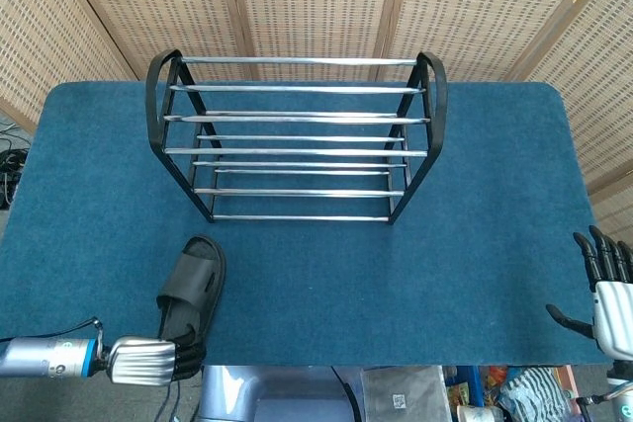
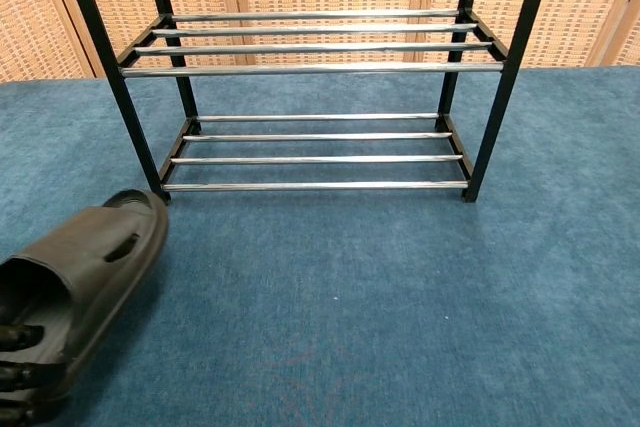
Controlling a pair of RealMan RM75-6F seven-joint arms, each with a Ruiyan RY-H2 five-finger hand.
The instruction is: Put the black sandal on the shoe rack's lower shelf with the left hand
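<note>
Left hand (image 1: 148, 360) grips the black sandal (image 1: 190, 287) by its heel, toe aimed ahead toward the shoe rack (image 1: 297, 135). It'd do well to swing right and slide the sandal in low under the upper bars. Only the head view shows the right hand (image 1: 605, 289), idle with fingers spread, well away.

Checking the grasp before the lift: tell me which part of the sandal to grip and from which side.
Grip the heel end of the sandal, coming from the left, as the left hand does now. The toe points toward the rack, so a heel grip leaves the front free to slide toe-first onto the lower shelf.
</note>
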